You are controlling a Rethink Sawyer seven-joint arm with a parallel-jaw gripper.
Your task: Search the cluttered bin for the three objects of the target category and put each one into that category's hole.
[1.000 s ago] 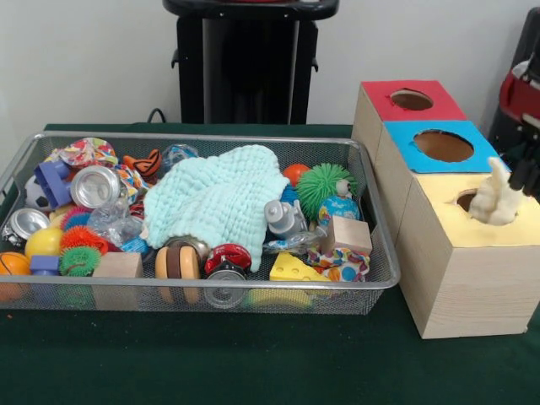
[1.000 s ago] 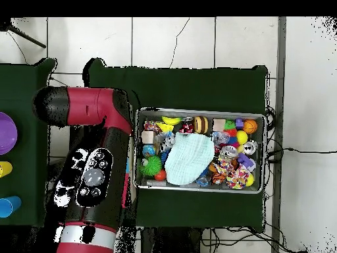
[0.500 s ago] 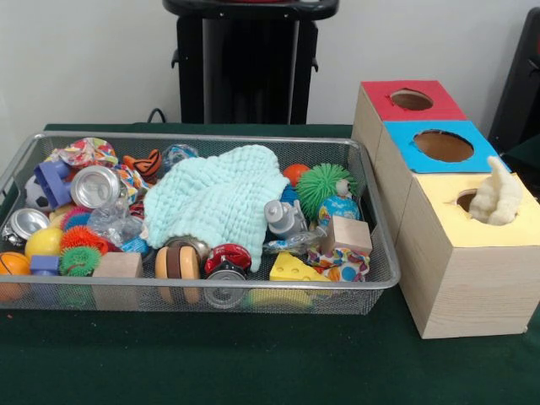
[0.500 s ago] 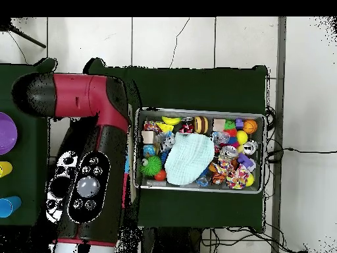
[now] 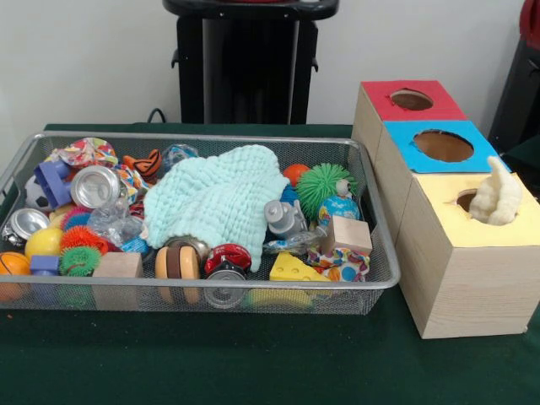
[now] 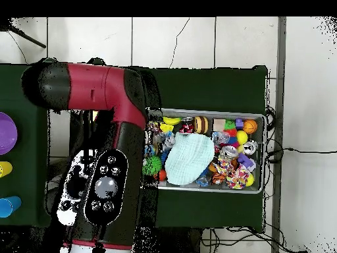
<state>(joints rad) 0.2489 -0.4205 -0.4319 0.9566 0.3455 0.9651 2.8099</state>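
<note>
a wire mesh bin (image 5: 384, 253) sits on a dark green table (image 5: 253, 363), crowded with small toys. a pale mint cloth (image 5: 215, 198) is heaped over the middle of the pile. to its left lie a silver can (image 5: 94, 186), a blue plastic block (image 5: 52, 181), a yellow ball (image 5: 44, 242) and spiky orange and green balls (image 5: 80, 249). along the near wall stand a plain wooden block (image 5: 116, 266), a toy hamburger and a yellow cheese wedge (image 5: 297, 268). to the right of the cloth are a green spiky ball (image 5: 322, 184), a small grey toy (image 5: 283, 218) and another wooden cube (image 5: 346, 234).

right of the bin stands a row of three wooden boxes, each with a round hole on top: a red-topped box (image 5: 409, 99) farthest, a blue-topped box (image 5: 440, 145) in the middle, and a yellow-topped box (image 5: 472, 224) nearest. a cream plush animal (image 5: 496, 196) pokes upright out of the yellow box's hole, only partly inside.

in the overhead view the red and black arm (image 6: 105, 132) lies across the left end of the bin (image 6: 260, 118), covering that end. the gripper itself is not visible in either view, so whether it is open or closed cannot be told.
</note>
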